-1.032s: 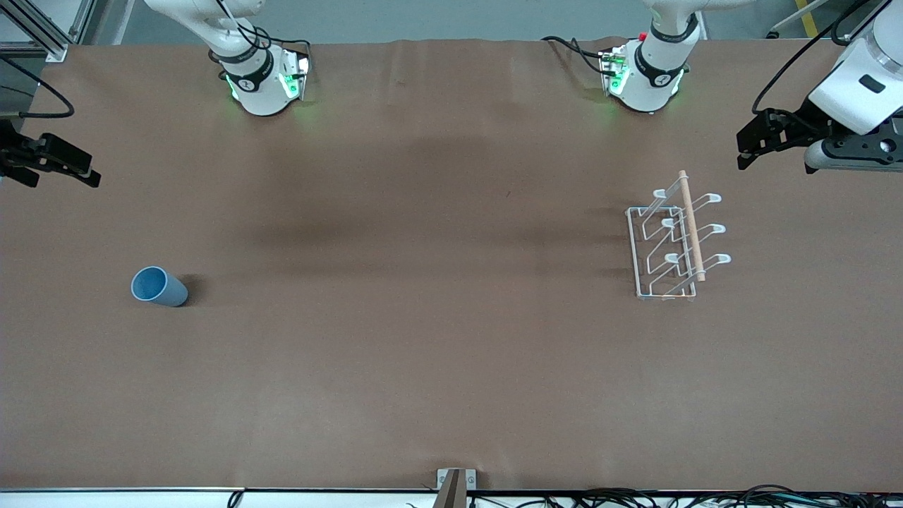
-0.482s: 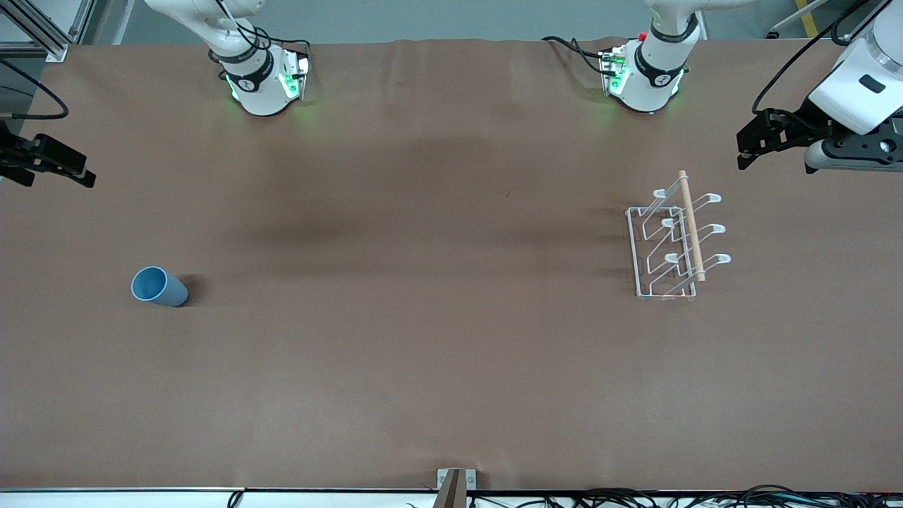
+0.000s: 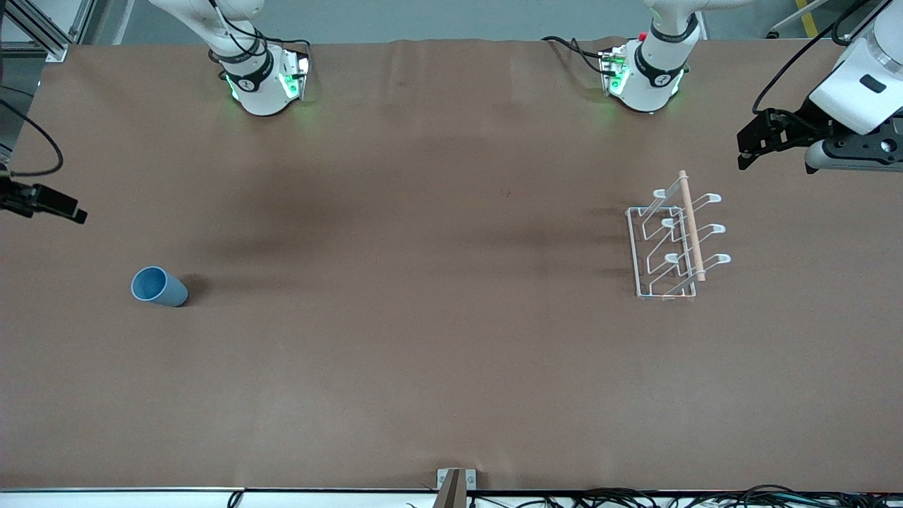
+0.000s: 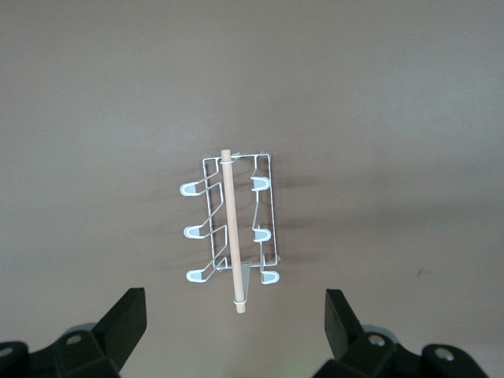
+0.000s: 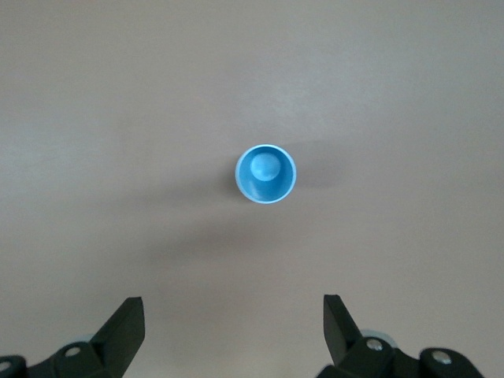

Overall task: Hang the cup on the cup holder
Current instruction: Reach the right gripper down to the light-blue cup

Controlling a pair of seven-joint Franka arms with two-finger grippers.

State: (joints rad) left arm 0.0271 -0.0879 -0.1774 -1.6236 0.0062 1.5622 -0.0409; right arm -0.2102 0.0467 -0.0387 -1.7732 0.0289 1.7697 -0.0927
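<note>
We see the right gripper (image 3: pixel 60 208) up in the air over the right arm's end of the brown table (image 3: pixel 423 317), its fingers (image 5: pixel 126 331) spread wide and holding nothing. The small light-blue plastic cup (image 3: pixel 158 286) stands upright on the table there, mouth up, well apart from the white wire cup holder (image 3: pixel 674 243) with its light wooden rod (image 3: pixel 691 226). The left gripper (image 3: pixel 758 141) waits above the table's left-arm end, fingers (image 4: pixel 126 323) released, empty.
</note>
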